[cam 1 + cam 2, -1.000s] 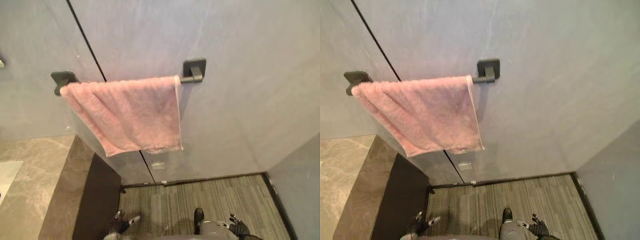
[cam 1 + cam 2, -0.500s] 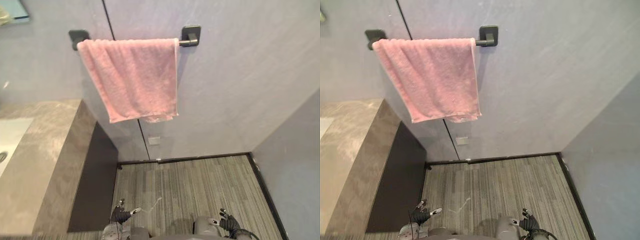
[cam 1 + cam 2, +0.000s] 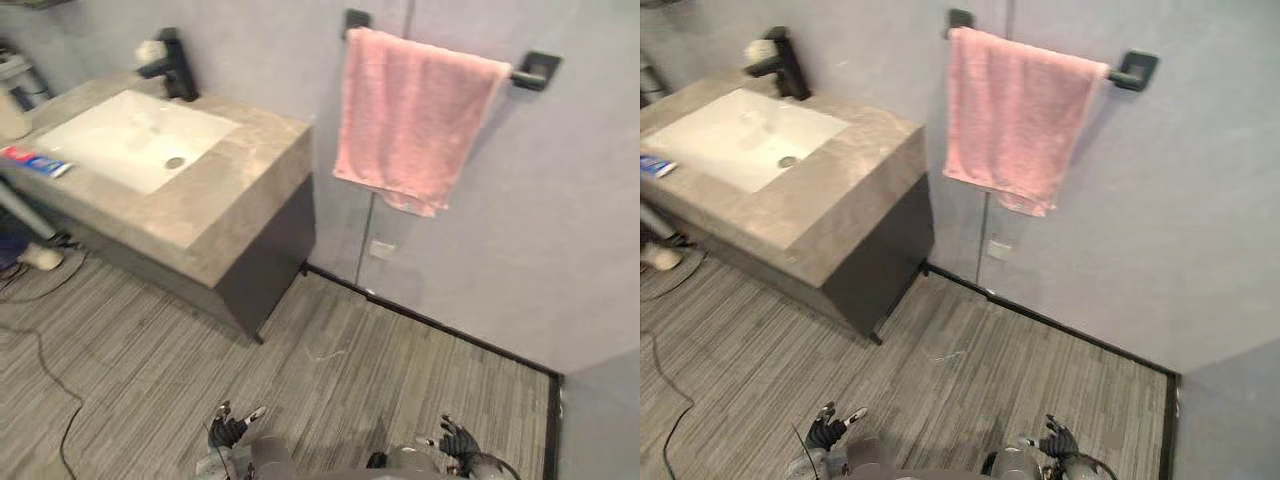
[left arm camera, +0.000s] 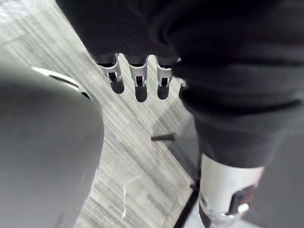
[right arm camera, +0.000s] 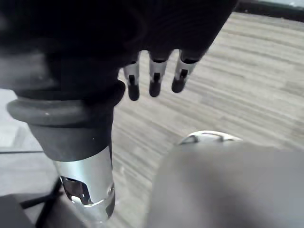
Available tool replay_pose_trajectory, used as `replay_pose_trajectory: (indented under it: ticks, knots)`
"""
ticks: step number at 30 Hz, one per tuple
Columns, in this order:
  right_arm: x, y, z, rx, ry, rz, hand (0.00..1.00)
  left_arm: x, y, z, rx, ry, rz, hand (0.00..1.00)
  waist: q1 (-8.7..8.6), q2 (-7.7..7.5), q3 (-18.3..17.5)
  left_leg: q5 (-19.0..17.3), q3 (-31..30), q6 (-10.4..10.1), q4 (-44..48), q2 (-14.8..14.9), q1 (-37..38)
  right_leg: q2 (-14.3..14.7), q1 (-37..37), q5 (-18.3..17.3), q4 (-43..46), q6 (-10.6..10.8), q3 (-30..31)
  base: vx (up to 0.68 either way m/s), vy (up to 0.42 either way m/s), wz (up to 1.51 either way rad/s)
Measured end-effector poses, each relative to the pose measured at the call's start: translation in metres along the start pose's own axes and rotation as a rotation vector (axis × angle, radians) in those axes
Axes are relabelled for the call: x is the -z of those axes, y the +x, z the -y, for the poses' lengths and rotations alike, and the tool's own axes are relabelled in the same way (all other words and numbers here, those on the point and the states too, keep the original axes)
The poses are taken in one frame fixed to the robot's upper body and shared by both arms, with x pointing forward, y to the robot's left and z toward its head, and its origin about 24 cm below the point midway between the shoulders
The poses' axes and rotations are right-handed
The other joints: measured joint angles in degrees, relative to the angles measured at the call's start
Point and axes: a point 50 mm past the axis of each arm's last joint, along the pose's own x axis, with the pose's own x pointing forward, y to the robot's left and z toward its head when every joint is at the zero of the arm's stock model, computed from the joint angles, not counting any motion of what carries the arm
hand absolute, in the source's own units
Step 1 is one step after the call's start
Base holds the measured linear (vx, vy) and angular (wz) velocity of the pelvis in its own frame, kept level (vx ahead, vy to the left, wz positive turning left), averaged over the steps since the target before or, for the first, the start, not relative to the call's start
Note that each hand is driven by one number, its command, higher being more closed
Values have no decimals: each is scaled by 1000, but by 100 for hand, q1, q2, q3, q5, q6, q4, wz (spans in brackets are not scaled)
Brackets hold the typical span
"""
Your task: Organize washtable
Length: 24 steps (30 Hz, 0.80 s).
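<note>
Bench: the stone washtable bench (image 3: 235, 195) stands to the left, well apart from both hands. A white sink (image 3: 140, 135) is sunk in its top, with a black faucet (image 3: 172, 62) behind it.
Loose item: a red-and-blue tube (image 3: 35, 160) lies on the bench just beside the sink's left rim.
Towel: a pink towel (image 3: 410, 120) hangs over a black wall rail (image 3: 530, 72) to the right of the bench.
Left hand: the left hand (image 3: 228, 432) hangs low over the floor, fingers (image 4: 137, 84) straight and slightly apart, holding nothing.
Right hand: the right hand (image 3: 458, 445) is the same – relaxed fingers (image 5: 154, 78), empty.
Progress: the towel looks hung, but the tube is not yet put away. I judge that tidying the bench top is largely left, starting with an approach.
</note>
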Motion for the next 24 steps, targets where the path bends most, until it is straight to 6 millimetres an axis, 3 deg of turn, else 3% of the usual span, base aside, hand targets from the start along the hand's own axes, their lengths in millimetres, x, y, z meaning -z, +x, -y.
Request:
replay_pose_trajectory:
  ticks: [1, 2, 3, 4, 5, 6, 7, 10, 13, 14, 15, 16, 17, 18, 19, 20, 21, 22, 24]
  knots:
    - [6, -1, 3, 11, 19, -20, 0, 3, 0, -1, -5, -5, -13, 0, -20, 24, -19, 25, 15, 18, -59, 113, 23, -70, 28, 138, -138, 88, -147, -145, 399, 151]
    - [13, -2, 8, 30, 38, -51, 0, 6, -1, -3, -8, -14, -30, 0, -51, 95, -89, 318, 38, 93, -387, 223, 122, -221, 46, 413, -387, 286, -402, -91, 488, 142]
    - [16, -2, 18, 56, 45, -76, 0, 13, -2, -1, -3, -25, -65, 0, -125, 295, -161, 737, 50, -201, -1017, 88, 289, -253, 105, 684, -684, 485, -608, -91, 488, 139]
    - [15, 0, 15, 45, 46, -87, 0, 14, -2, -5, -11, -15, -71, 0, -156, 313, -137, 580, 76, -330, -1180, -15, 278, -227, 156, 737, -850, 495, -584, -60, 454, 129]
    - [17, 1, 7, 26, 48, -105, 0, 13, -1, -17, -32, 10, -73, 0, -224, 165, -161, 487, 85, -474, -1422, -202, 225, -189, 286, 864, -1093, 409, -686, 4, 388, 117]
    - [17, 2, 5, 19, 54, -118, 0, 12, 0, -28, -52, 34, -78, 0, -186, 141, -160, 307, 117, -747, -1713, -344, 273, -339, 485, 1258, -1401, 318, -976, 5, 502, 142]
    - [17, 2, 4, 22, 70, -124, 0, 11, 1, -35, -62, 53, -79, 0, -187, 148, -157, 124, 225, -1013, -1873, -499, 280, -468, 630, 1405, -1418, 373, -1273, 21, 522, 134]
    - [15, 4, 1, 19, 96, -121, 0, 12, 1, -44, -64, 109, -94, 0, -117, 88, -155, -22, 178, -913, -1971, -1053, 223, -1046, 821, 1718, -1287, 387, -1576, 0, 422, 97]
    - [22, 0, 18, 91, 202, -122, 0, 18, -1, -28, -23, 110, -103, 0, -290, 310, -126, -611, -381, -356, -1227, -1568, -363, -1697, 1033, 1894, -506, 322, -1501, -40, 429, 155]
    - [28, -4, 33, 147, 280, -122, 0, 24, -3, -15, 22, 123, -113, 0, -331, 343, -105, -715, -654, -117, -1032, -2057, -436, -2059, 1009, 2050, 115, -612, -683, 27, 438, 210]
    - [39, -10, 41, 175, 298, -141, 0, 30, -7, -12, 42, 150, -118, 0, -321, 451, -103, -843, -1005, 141, -1061, -2396, -300, -1953, 834, 2746, 517, -1266, 573, 65, 422, 204]
    - [39, -10, 42, 179, 314, -139, 0, 30, -7, -11, 49, 167, -113, 0, -360, 494, -86, -828, -1240, 275, -1074, -2499, -295, -1760, 740, 2521, 852, -1127, 1144, 130, 333, 190]
    - [39, -8, 27, 154, 366, -137, 0, 27, -5, -22, 18, 185, -108, 0, -397, 550, -36, -754, -1654, 437, -1139, -2603, -293, -1169, 380, 887, 1824, -167, 1798, 154, 236, 165]
    - [34, -5, 8, 115, 406, -128, 0, 25, -4, -34, -27, 179, -107, 0, -380, 327, 66, -700, -1867, 529, -1325, -2765, -143, -601, -4, 70, 2473, -164, 1954, 174, 236, 149]
    - [30, -4, 0, 97, 422, -122, 0, 25, -4, -40, -45, 177, -111, 0, -373, 207, 120, -676, -1943, 570, -1415, -2830, -47, -350, -188, -195, 2658, -171, 1903, 143, 188, 111]
    - [27, -3, -6, 81, 429, -108, 0, 26, -4, -43, -60, 173, -123, 0, -376, 40, 215, -683, -2082, 604, -1546, -2920, 166, 99, -540, -559, 2774, -204, 1654, 201, 159, 91]
    - [24, -3, -10, 69, 419, -91, 0, 24, -3, -42, -55, 177, -124, 0, -385, -20, 246, -721, -2180, 655, -1646, -2960, 325, 443, -894, -698, 2660, -168, 1261, 170, 90, 90]
    - [22, -3, -9, 70, 414, -82, 0, 24, -3, -38, -46, 175, -122, 0, -408, -18, 246, -746, -2232, 664, -1685, -2966, 397, 569, -1036, -697, 2512, -165, 1079, 242, 76, 102]
    - [30, -6, -9, 73, 425, -96, 0, 15, 1, -21, 2, 167, -88, 0, -484, -5, 237, -909, -2593, 757, -1712, -3116, 670, 807, -1272, -651, 1391, -169, 785, 303, 11, 127]
